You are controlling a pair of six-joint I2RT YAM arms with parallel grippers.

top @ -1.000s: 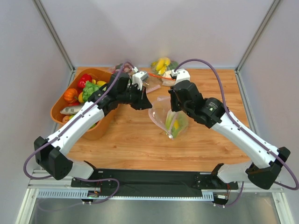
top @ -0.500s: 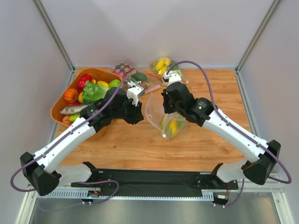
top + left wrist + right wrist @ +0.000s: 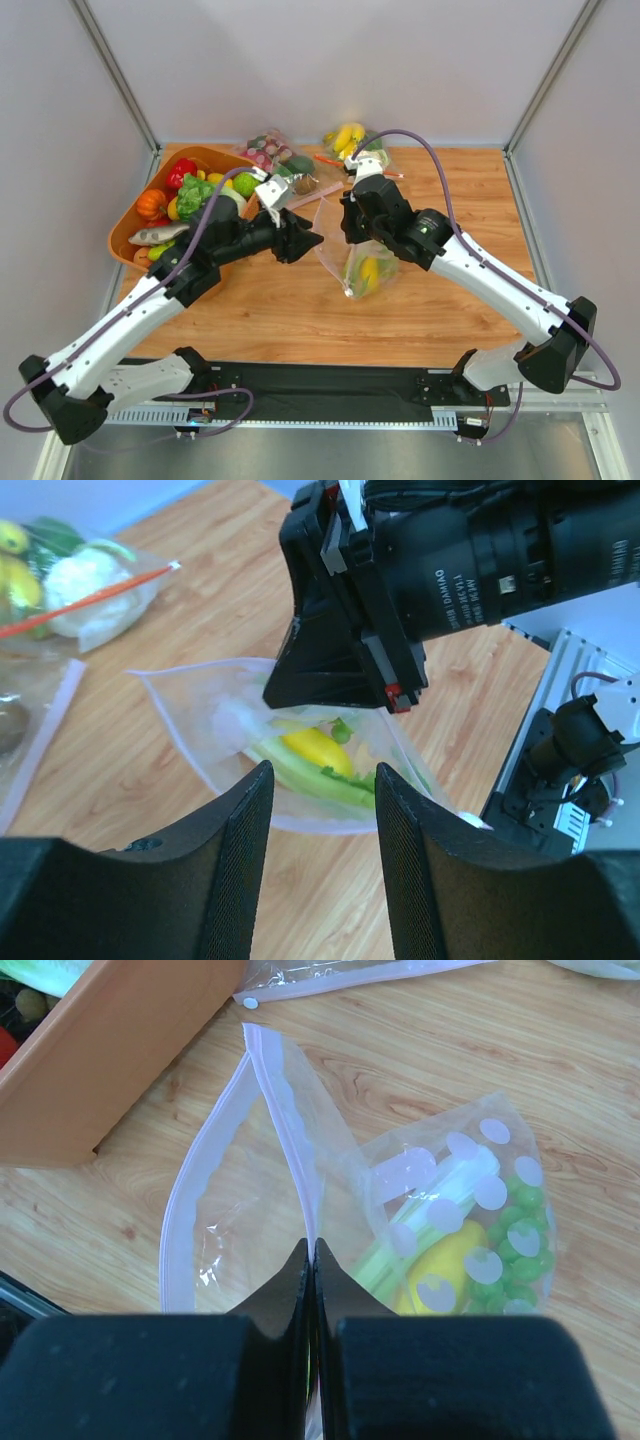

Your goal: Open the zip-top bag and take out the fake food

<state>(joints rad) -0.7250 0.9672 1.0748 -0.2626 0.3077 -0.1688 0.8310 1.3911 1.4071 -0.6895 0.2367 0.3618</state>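
While the right gripper [image 3: 311, 1252] pinches the pink zip strip of the zip-top bag [image 3: 400, 1160], holding its mouth agape at mid-table [image 3: 270, 320], the left gripper [image 3: 320, 776] hovers just before the opening, fingers spread and empty; the fake food [image 3: 445, 1255] lies inside the bag.

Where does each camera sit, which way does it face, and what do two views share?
Top external: above and behind the arms, looking down on the table; both arms show, bases nearest.
Left wrist: on the left arm, looking past the open left gripper at the zip-top bag and the right gripper.
Right wrist: on the right arm, looking down past its shut jaws, which pinch the bag's zip edge; an orange bin shows at the corner.
Shared: both wrist views show the bag holding the fake food.
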